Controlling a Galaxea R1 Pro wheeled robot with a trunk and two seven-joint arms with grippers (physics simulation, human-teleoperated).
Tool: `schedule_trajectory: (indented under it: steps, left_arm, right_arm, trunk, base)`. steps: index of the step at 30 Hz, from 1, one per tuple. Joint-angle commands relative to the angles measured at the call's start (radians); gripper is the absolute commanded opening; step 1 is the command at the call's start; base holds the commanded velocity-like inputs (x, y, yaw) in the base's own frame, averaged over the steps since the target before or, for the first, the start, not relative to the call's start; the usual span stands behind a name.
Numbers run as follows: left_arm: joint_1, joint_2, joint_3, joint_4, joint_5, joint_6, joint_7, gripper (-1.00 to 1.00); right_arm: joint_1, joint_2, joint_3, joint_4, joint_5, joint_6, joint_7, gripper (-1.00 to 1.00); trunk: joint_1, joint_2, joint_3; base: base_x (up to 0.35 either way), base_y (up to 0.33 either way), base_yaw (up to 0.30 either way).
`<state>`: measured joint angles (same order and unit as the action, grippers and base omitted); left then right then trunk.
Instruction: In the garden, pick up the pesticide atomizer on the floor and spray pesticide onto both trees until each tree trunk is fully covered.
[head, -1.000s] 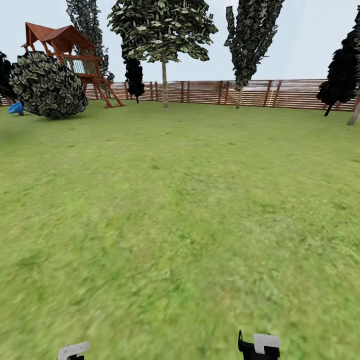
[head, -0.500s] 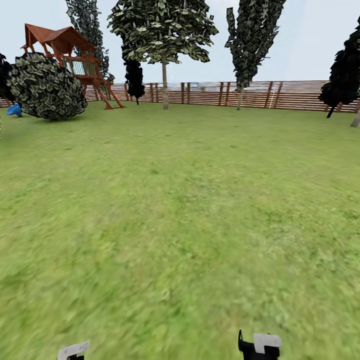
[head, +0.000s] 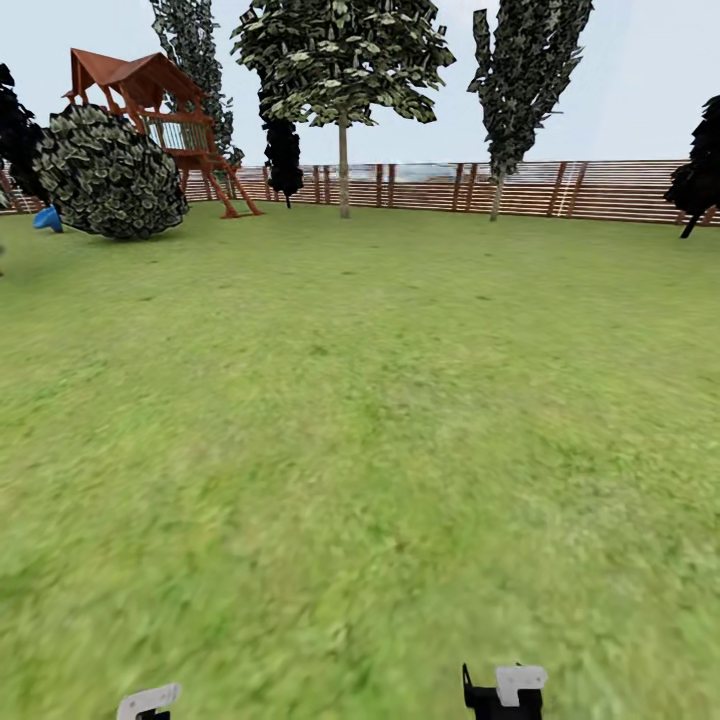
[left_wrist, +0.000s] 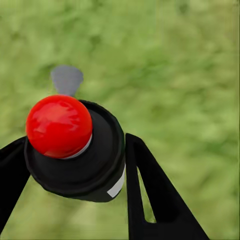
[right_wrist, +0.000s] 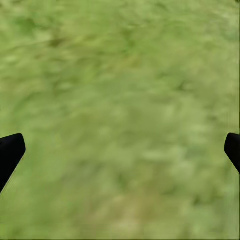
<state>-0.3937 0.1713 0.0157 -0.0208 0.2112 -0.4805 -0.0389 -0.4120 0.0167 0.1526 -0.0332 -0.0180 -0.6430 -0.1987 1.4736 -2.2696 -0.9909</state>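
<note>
In the left wrist view my left gripper (left_wrist: 75, 155) is shut on the pesticide atomizer (left_wrist: 82, 155), a black can with a red ball top (left_wrist: 59, 125) and a grey nozzle, held over grass. My right gripper (right_wrist: 120, 147) stands open above bare lawn, with only its black fingertips (right_wrist: 9, 150) showing at the frame's edges. Far ahead in the garden, a tree with a broad leafy crown has a pale tree trunk (head: 343, 175) near the fence. A second leafy tree stands on a pale trunk (head: 495, 195) to its right. Parts of both arms (head: 505, 690) show at the head view's lower edge.
Green lawn (head: 360, 420) stretches to a reddish-brown slat fence (head: 600, 190). A wooden play tower (head: 150, 95) and a round bush (head: 110, 170) stand at the far left. Near-black trees (head: 700, 170) stand at both sides.
The whole head view has shifted: the far trees and play tower sit further right, so the camera has turned left. The right arm's end shows slightly further left and lower.
</note>
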Motion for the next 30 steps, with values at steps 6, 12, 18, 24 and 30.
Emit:
schedule_trajectory:
  steps: [6, 12, 18, 24, 30]
  left_arm:
    - [-0.001, 0.001, 0.001, 0.001, 0.005, -0.002, -0.004, -1.0]
    - [-0.001, 0.0, 0.001, 0.002, 0.005, -0.002, -0.004, -1.0]
    - [-0.001, 0.0, 0.001, 0.002, 0.005, -0.003, -0.004, -1.0]
    - [-0.001, -0.001, 0.001, 0.002, 0.004, -0.002, -0.004, -1.0]
    - [-0.001, -0.001, 0.001, 0.002, 0.004, -0.004, -0.004, -1.0]
  right_arm:
    - [0.006, 0.005, 0.008, 0.007, -0.002, 0.002, -0.005, 1.0]
    - [0.03, 0.005, 0.008, 0.007, -0.002, 0.002, -0.005, 1.0]
    - [0.04, 0.005, 0.008, 0.007, -0.002, 0.002, -0.005, 1.0]
    - [0.041, 0.005, 0.008, 0.007, -0.002, 0.002, -0.005, 1.0]
    - [0.041, 0.005, 0.008, 0.007, -0.002, 0.002, -0.005, 1.0]
  trunk:
    - [0.0, 0.0, -0.001]
    - [0.0, 0.0, -0.001]
    - [0.0, 0.0, -0.001]
    - [0.0, 0.0, -0.001]
    - [0.0, 0.0, -0.001]
  base:
    - [0.336, 0.0, 0.0]
    - [0.336, 0.0, 0.0]
    - [0.336, 0.0, 0.0]
    - [0.336, 0.0, 0.0]
    - [0.336, 0.0, 0.0]
